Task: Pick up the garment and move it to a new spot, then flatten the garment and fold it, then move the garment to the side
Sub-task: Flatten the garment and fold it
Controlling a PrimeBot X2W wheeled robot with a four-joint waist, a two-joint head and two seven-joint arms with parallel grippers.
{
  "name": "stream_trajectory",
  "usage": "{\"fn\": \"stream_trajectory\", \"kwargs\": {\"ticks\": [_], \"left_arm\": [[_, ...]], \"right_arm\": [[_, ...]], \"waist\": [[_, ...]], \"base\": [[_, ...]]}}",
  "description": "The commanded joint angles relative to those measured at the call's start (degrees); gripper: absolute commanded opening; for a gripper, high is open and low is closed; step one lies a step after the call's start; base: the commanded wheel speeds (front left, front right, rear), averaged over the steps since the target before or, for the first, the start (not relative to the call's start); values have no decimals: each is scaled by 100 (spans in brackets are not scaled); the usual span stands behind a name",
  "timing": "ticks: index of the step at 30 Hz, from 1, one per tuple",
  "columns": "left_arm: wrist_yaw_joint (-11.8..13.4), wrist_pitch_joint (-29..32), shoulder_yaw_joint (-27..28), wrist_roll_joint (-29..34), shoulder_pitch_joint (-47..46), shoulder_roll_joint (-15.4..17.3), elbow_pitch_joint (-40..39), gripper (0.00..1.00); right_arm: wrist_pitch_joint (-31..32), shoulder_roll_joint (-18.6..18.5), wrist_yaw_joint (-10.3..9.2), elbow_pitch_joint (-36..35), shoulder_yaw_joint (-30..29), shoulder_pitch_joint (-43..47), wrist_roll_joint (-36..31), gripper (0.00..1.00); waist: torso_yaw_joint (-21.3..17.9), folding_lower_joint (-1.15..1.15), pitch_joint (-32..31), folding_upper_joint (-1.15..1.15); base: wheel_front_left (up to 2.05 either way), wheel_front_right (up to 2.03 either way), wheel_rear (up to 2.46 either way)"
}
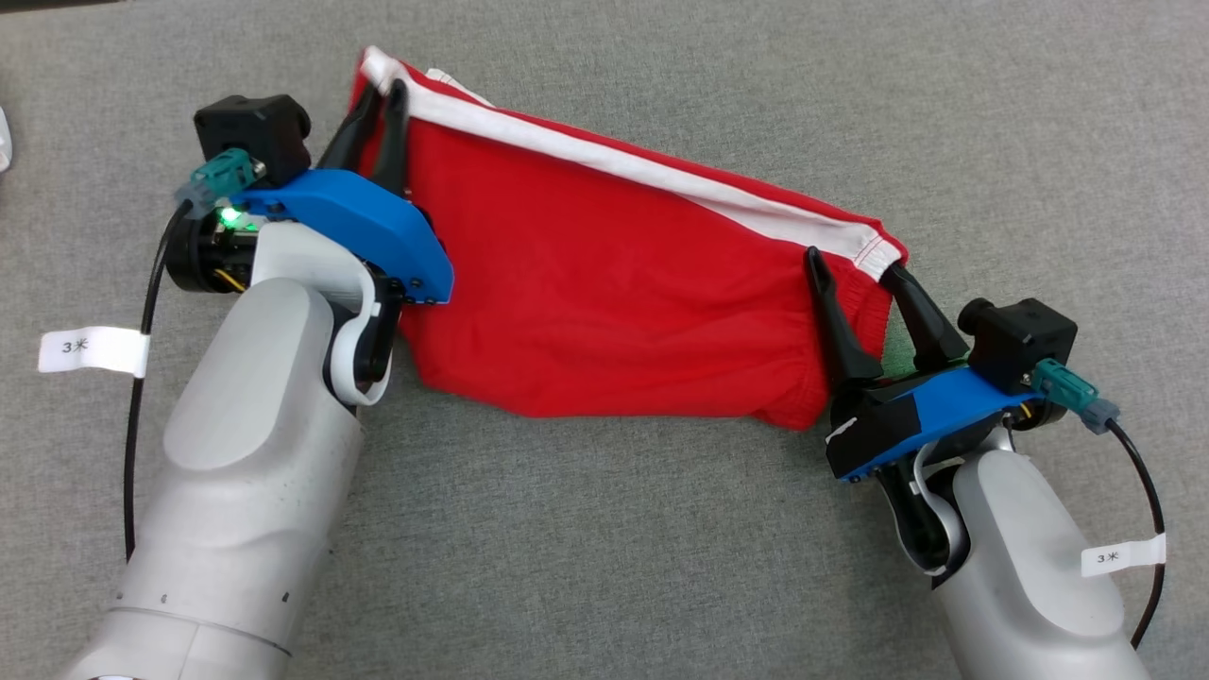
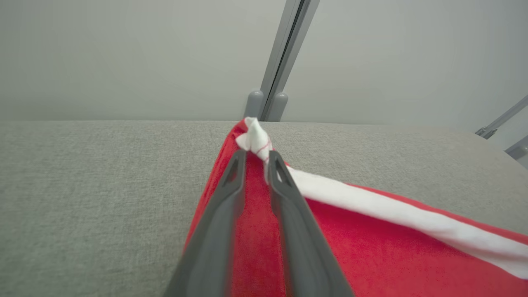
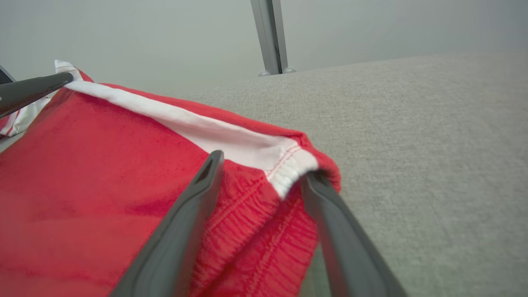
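The red garment (image 1: 604, 283) lay on the gray table (image 1: 604, 567), its long side running from far left to near right, with a white stripe along the far edge. The left gripper (image 1: 387, 92) had its fingers almost together at the far left corner, and I could not tell if they pinched it. The right gripper (image 1: 853, 263) stood wide open at the right end.
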Motion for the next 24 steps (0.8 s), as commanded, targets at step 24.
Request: {"fn": "stream_trajectory", "kwargs": {"ticks": [24], "left_arm": [[-221,563,-215,-351,818,349,240,100]], "right_arm": [[1003,33,0,-1713,-1020,1547,-719,100]], "waist": [[-12,-1,-735,0]], "base": [[0,0,0]]}}
